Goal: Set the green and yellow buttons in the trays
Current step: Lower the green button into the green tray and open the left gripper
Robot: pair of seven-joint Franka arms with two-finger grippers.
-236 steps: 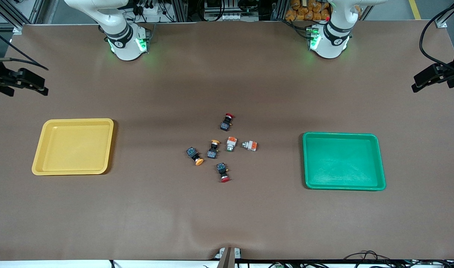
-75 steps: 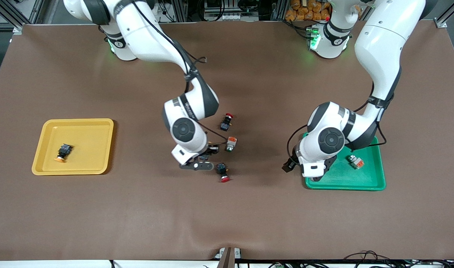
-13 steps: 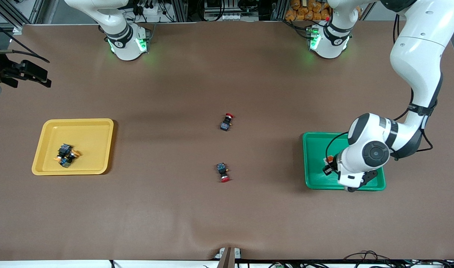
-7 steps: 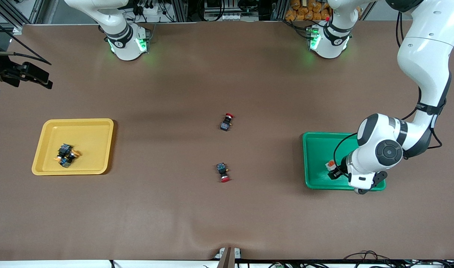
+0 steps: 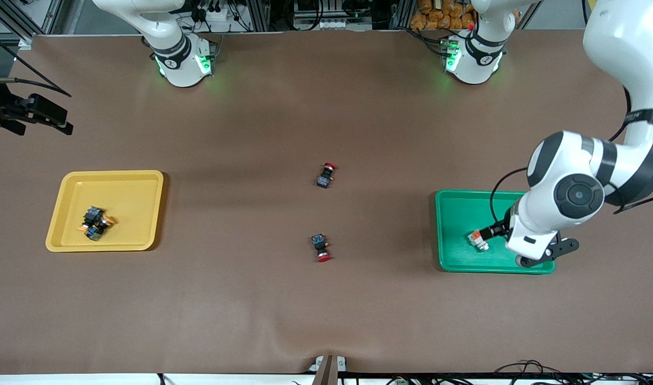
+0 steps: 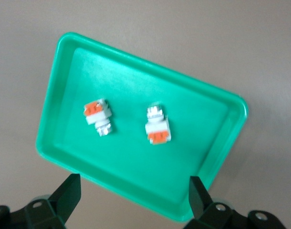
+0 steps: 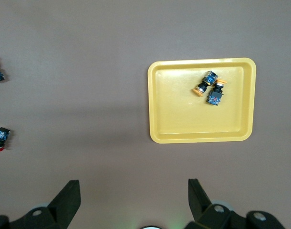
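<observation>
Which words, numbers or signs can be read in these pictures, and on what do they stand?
None can be read with certainty.
Right arm's base: a small dark mark, too small to read.
Left arm's base: a similar mark, too small to read.
Yellow tray, green tray and the buttons in them: no text shows.

Green tray (image 6: 64,67): two white-orange buttons (image 6: 98,116). Yellow tray (image 7: 157,105): two black buttons, yellow-orange caps (image 7: 211,88). Brown table (image 5: 251,299): two black switches, red caps (image 5: 320,247).
</observation>
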